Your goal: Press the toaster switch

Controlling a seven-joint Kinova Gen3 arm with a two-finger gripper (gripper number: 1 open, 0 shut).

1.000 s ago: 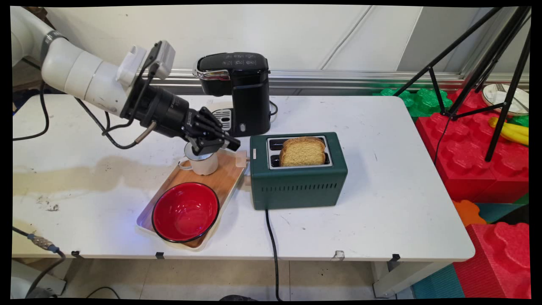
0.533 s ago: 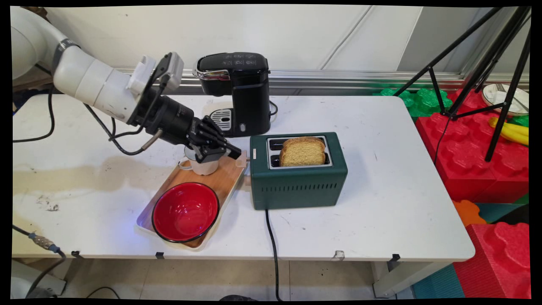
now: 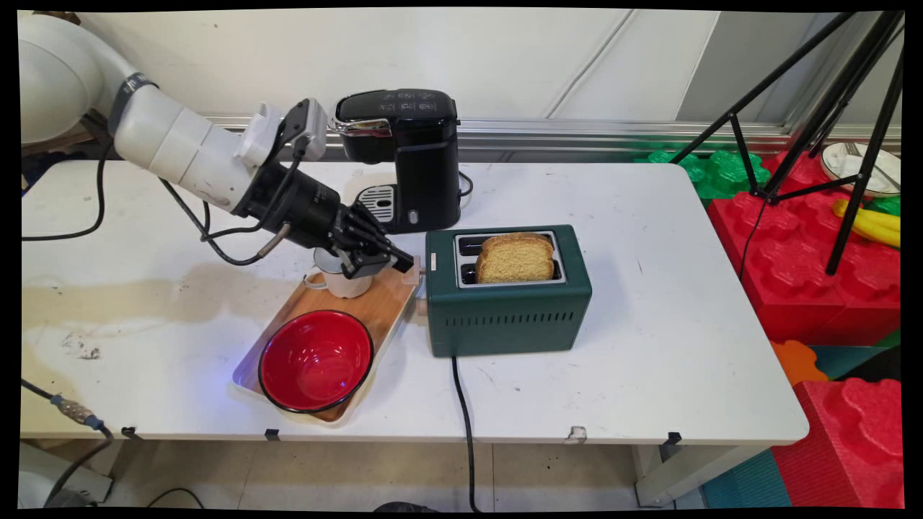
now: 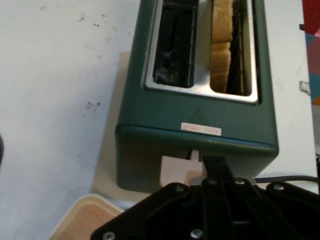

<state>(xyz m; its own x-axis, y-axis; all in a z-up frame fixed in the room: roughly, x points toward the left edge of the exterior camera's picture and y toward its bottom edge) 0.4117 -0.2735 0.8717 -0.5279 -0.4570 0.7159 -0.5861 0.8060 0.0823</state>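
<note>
My black gripper [image 3: 402, 261] is shut, its fingers pressed together into one narrow tip. That tip reaches the cream lever [image 3: 414, 272] on the left end of the green toaster [image 3: 505, 310]. In the hand view the gripper [image 4: 210, 164] sits right at the lever [image 4: 175, 172], on the toaster's [image 4: 200, 112] near end face, and seems to touch it. A slice of toast [image 3: 515, 257] stands in the toaster's front slot; the other slot is empty. The toast [image 4: 222, 45] shows in the right slot in the hand view. A white mug [image 3: 347, 282] stands just under the gripper's linkage.
The mug and a red bowl [image 3: 316, 359] rest on a wooden tray [image 3: 386, 306] left of the toaster. A black coffee machine [image 3: 407, 155] stands behind the gripper. The toaster's cord [image 3: 465, 418] runs off the front edge. A tripod [image 3: 815, 108] and red blocks [image 3: 815, 274] are at the right.
The arm has moved slightly down, carrying the shut gripper from just above the toaster's lever to the lever itself. Nothing on the table has shifted.
</note>
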